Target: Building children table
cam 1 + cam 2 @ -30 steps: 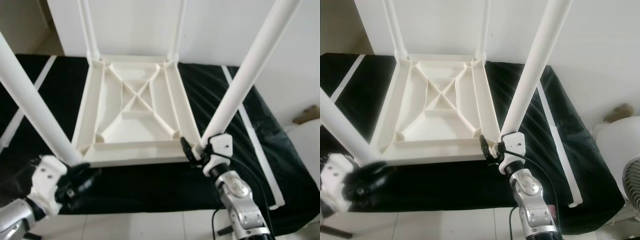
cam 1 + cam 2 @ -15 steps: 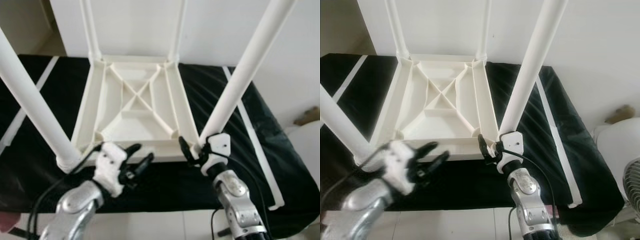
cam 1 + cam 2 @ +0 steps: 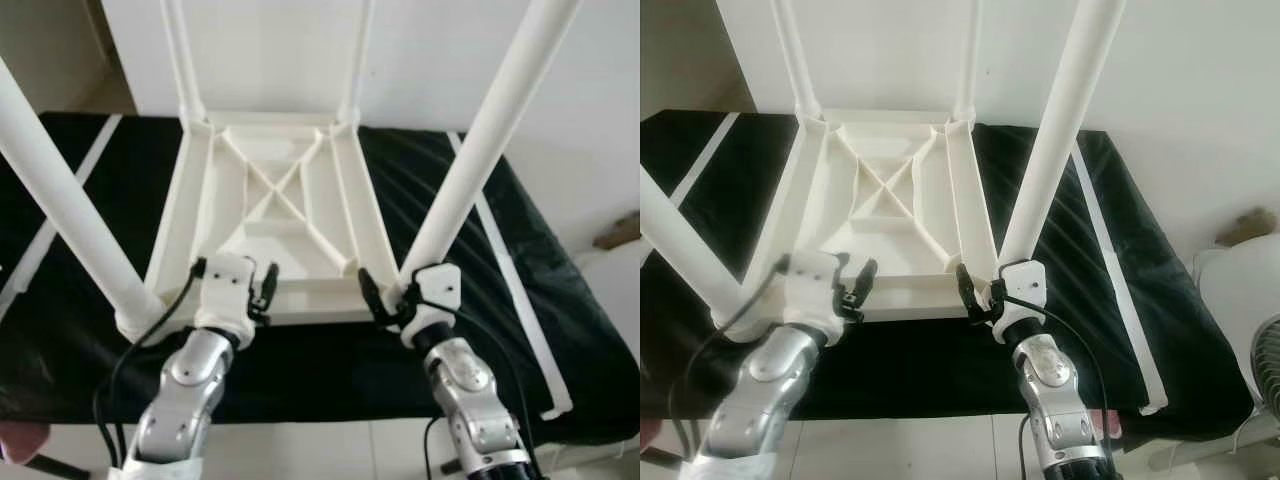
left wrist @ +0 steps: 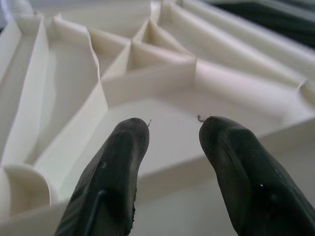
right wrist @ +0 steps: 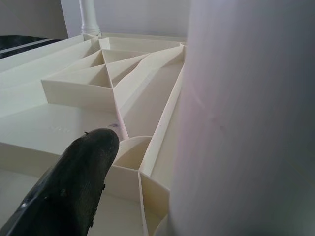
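Observation:
The white plastic children's table (image 3: 270,200) lies upside down on a black cloth, its ribbed underside facing up and its legs pointing up. My left gripper (image 3: 262,292) is open over the table's near rim (image 4: 162,172), left of the middle, with the rim under the black fingers (image 4: 118,162). My right gripper (image 3: 388,295) is at the foot of the near right leg (image 3: 480,140), open. One finger (image 5: 83,167) shows beside the leg (image 5: 246,123); the other is hidden behind it. The near left leg (image 3: 70,220) stands in its corner socket.
The black cloth (image 3: 560,300) has white strips along both sides. A white wall rises right behind the two far legs (image 3: 180,60). A white fan (image 3: 1260,380) and a tan object (image 3: 622,230) are off to the right. Pale floor tiles (image 3: 330,450) lie in front.
My left arm has swung up from low at the left to the table's near rim, gripper open. The right gripper has stayed at the near right leg.

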You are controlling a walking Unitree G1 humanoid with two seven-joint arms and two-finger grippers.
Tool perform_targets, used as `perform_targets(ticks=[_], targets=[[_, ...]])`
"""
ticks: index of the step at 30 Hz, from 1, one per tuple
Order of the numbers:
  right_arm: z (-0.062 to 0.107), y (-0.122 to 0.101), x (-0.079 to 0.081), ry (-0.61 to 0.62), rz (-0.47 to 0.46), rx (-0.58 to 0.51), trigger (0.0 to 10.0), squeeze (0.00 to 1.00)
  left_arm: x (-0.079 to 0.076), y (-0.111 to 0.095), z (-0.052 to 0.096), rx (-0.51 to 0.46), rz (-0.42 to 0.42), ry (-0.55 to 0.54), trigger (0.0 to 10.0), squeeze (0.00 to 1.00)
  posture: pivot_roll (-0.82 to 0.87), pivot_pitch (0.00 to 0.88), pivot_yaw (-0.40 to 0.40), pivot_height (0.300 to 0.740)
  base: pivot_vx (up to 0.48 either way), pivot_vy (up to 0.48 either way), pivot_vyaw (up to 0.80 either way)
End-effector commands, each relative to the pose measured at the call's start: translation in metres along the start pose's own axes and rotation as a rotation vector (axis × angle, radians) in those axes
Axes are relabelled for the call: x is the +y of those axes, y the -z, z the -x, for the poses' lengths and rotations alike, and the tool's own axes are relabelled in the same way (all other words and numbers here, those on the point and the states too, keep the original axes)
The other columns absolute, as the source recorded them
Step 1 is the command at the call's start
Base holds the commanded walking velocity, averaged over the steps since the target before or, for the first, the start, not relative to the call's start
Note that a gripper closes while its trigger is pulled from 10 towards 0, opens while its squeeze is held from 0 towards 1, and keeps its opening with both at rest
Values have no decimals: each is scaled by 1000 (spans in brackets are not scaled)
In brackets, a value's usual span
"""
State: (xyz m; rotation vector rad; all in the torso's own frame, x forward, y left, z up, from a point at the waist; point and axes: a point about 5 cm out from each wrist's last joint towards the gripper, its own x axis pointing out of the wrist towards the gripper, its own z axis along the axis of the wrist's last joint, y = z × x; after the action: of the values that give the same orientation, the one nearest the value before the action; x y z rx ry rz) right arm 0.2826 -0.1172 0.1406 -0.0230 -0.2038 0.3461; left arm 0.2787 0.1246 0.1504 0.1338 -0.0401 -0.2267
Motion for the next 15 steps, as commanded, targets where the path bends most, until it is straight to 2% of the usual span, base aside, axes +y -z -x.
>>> perform_targets(ticks=[1, 5, 7, 10, 12, 15], targets=[[-1, -1, 4, -16, 8, -7, 10000, 0, 13, 7, 2, 40, -26, -233, 10000, 0, -53, 118, -15, 740, 0, 0, 0], [-7, 0, 9, -51, 14, 2, 10000, 0, 22, 17, 4, 103, -147, -430, 10000, 0, -50, 122, -18, 740, 0, 0, 0], [-9, 1, 11, -68, 18, 8, 10000, 0, 24, 19, 5, 117, -184, -473, 10000, 0, -50, 123, -19, 740, 0, 0, 0], [-12, 2, 12, -78, 22, 13, 10000, 0, 28, 21, 7, 129, -208, -529, 10000, 0, -49, 124, -22, 740, 0, 0, 0], [-13, 2, 12, -80, 25, 15, 10000, 0, 37, 22, 10, 144, -213, -610, 10000, 0, -47, 125, -24, 740, 0, 0, 0], [-16, 2, 12, -91, 36, 21, 10000, 0, 52, 29, 15, 198, -265, -745, 10000, 0, -45, 126, -28, 740, 0, 0, 0]])
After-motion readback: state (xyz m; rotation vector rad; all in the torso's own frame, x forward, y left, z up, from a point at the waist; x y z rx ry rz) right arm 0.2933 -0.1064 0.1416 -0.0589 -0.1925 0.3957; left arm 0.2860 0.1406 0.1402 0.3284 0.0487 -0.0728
